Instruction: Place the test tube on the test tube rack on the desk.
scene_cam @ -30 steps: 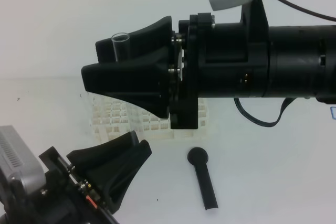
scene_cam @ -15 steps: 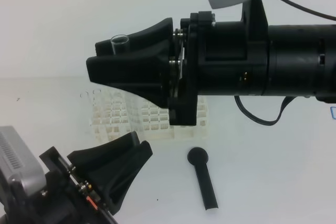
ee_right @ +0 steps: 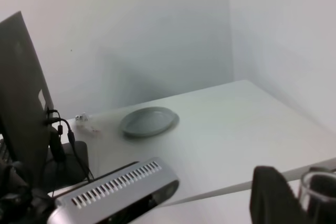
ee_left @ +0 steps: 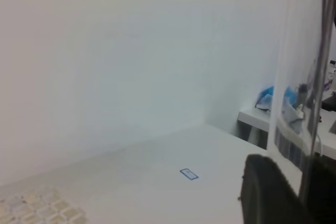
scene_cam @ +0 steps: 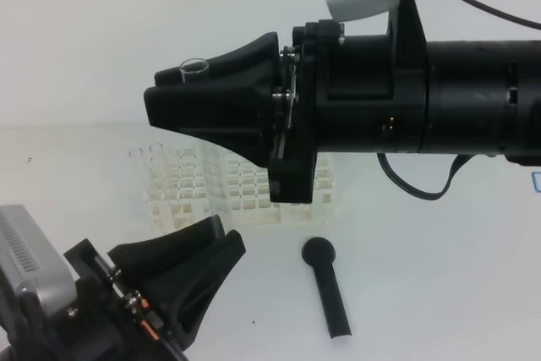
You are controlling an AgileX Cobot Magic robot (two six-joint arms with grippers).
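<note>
Upper centre of the high view, our right claw (scene_cam: 173,101) has closed its jaws on the test tube (scene_cam: 193,70). The tube stands upright, its rim just clearing the jaws, directly above the test tube rack (scene_cam: 245,192) on the bench (scene_cam: 439,276). The left claw (scene_cam: 215,247), lower left, has the tube's lower end between its jaws.

Plain white walls (ee_right: 157,35) meet at a corner
</note>
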